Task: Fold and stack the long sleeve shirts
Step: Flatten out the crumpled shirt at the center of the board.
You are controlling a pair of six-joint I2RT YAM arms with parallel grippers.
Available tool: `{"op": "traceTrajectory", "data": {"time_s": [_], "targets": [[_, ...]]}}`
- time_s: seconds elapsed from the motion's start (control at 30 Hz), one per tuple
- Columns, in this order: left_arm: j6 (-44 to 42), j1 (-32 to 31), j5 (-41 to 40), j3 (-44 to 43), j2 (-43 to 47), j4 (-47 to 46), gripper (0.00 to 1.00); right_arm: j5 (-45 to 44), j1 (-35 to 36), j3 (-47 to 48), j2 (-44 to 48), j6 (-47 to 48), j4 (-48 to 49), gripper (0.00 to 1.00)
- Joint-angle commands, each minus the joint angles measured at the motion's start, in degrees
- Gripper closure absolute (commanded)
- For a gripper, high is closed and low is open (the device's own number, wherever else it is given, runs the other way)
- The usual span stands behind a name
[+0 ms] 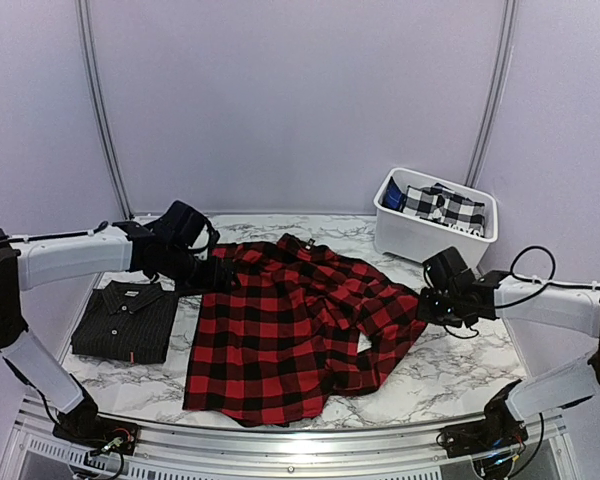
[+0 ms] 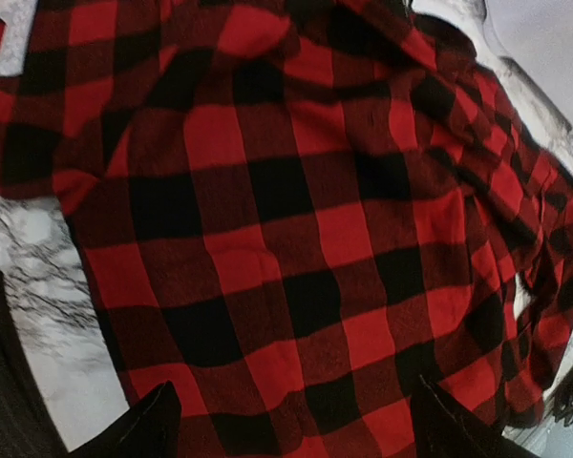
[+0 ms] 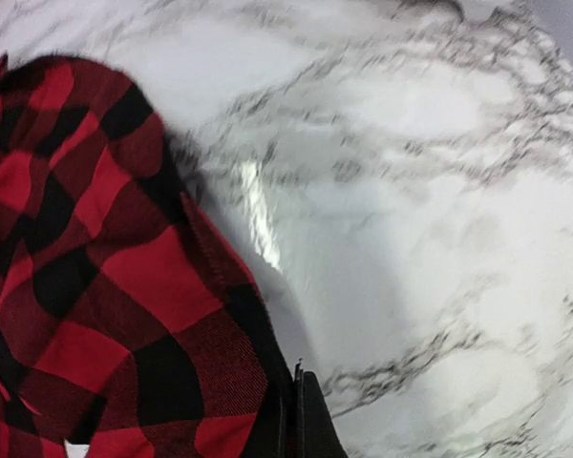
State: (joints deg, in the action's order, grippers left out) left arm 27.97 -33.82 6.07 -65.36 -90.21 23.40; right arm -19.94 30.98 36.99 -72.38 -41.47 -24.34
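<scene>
Right wrist shows right pincer (image 3: pixel 296 415) closed at flannel shirt (image 3: pixel 124 286) edge.

The flannel (image 1: pixel 280 330) is a bold red-and-black buffalo check, with dark maroon squares where the two colours cross. The other shirt (image 1: pixel 125 320) is black with fine pale pinstripes and a small red tag (image 1: pixel 129 358). The table (image 1: pixel 450 370) is white marble with grey veins. The bin (image 1: pixel 400 240) is white; the cloth (image 1: pixel 445 207) in it is black-and-white check, beside a blue piece (image 1: pixel 392 196). The arms (image 1: pixel 70 258) are white with black joints. The walls (image 1: pixel 300 100) are pale lilac-grey.
</scene>
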Motion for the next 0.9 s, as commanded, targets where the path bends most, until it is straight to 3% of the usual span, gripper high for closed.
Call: {"op": "traceTrajectory", "data": {"time_s": [0.0, 0.3, 0.53, 0.6, 0.7, 0.87], "targets": [[4.8, -3.9, 1.5, 6.7, 2.6, -6.2, 0.14, -0.1, -8.4, 8.4, -1.0, 11.2, -1.1, 1.00], [8.4, -8.7, 0.0, 13.3, 2.4, -9.1, 0.14, -5.8, -13.3, 18.7, -9.0, 19.1, -4.8, 1.00], [10.5, -9.0, -1.3, 21.9, 11.5, -7.4, 0.14, -6.0, -18.7, 23.5, -11.4, 23.4, -5.7, 0.96], [11.3, -9.1, -0.8, 25.3, 14.6, -6.7, 0.14, -3.0, -18.8, 25.5, -12.5, 24.3, -6.7, 0.90], [13.1, -9.9, 0.3, 30.6, 19.0, -6.4, 0.14, 2.3, -16.8, 26.7, -11.9, 25.2, -8.0, 0.72], [16.8, -13.9, 1.1, 34.4, 23.6, -5.5, 0.15, 7.9, -6.1, 23.4, -6.4, 22.4, -9.5, 0.54]]}}
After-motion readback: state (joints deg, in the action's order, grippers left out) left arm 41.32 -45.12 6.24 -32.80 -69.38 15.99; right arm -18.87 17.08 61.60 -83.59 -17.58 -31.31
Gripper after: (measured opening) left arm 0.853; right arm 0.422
